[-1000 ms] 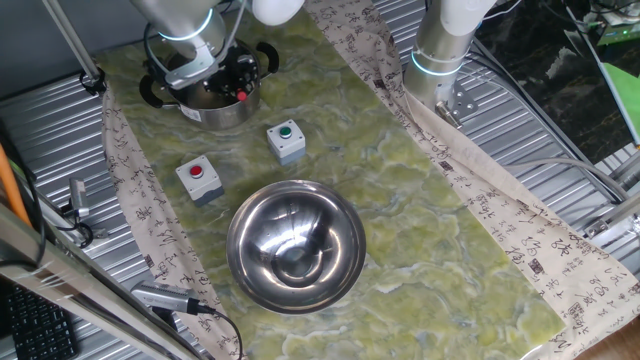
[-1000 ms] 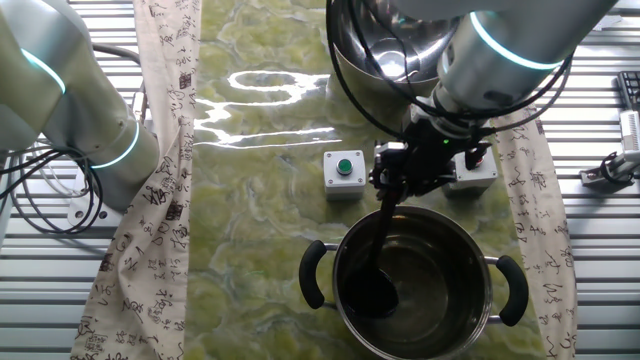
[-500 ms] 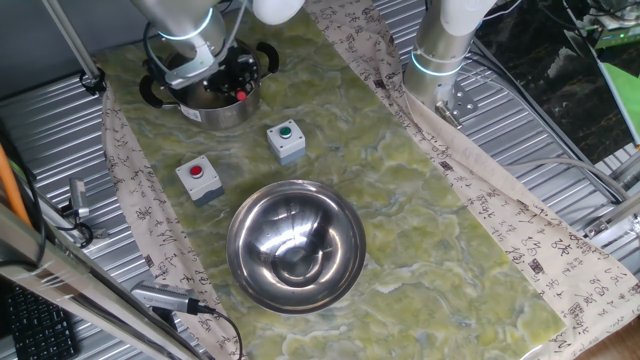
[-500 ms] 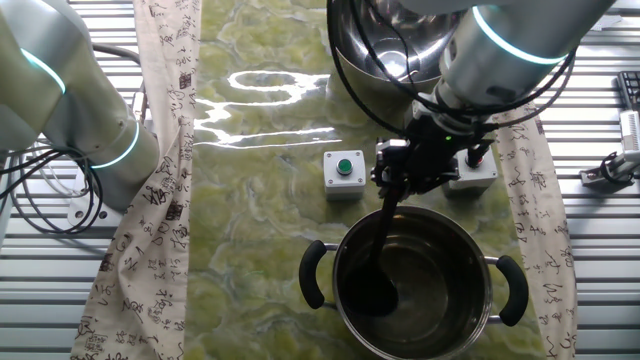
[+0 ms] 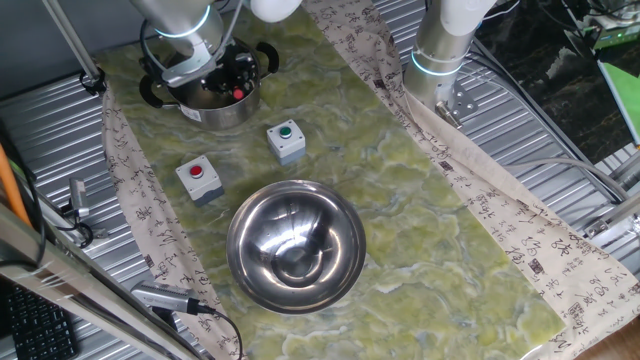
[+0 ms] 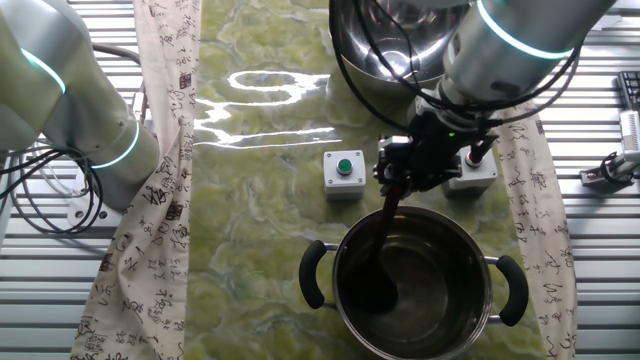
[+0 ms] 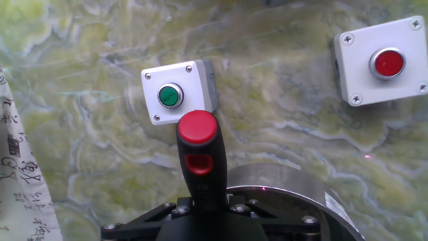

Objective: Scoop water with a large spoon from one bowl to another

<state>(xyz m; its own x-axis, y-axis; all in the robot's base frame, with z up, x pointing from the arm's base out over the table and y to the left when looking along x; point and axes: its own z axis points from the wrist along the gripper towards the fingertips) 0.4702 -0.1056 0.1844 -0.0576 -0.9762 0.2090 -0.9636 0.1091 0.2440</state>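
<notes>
while the large spoon (image 6: 385, 235) hangs steeply into the small pot (image 6: 415, 290), its dark bowl end sits low against the pot's inner wall on the side away from the arm, and its red handle tip (image 7: 197, 128) pokes up past the gripper (image 6: 410, 172). gripper is closed on the spoon's handle, just above the pot's rim. water can't be made out, only dark reflections inside the pot. pot has two black loop handles (image 6: 313, 273) and stands at one end of the green marble-look tabletop (image 5: 420, 200), close to that edge.

wide shiny bowl (image 5: 295, 245) sits well apart from the pot, toward the other end of the tabletop, near the middle of its width. between the two vessels are two grey button boxes: green button box (image 7: 177, 94) just beside the pot, red button box (image 7: 381, 61) off to the side nearer a long edge. patterned cloth (image 5: 130, 190) runs along both long edges of the tabletop. second arm's base (image 5: 440, 60) stands off the tabletop edge.
</notes>
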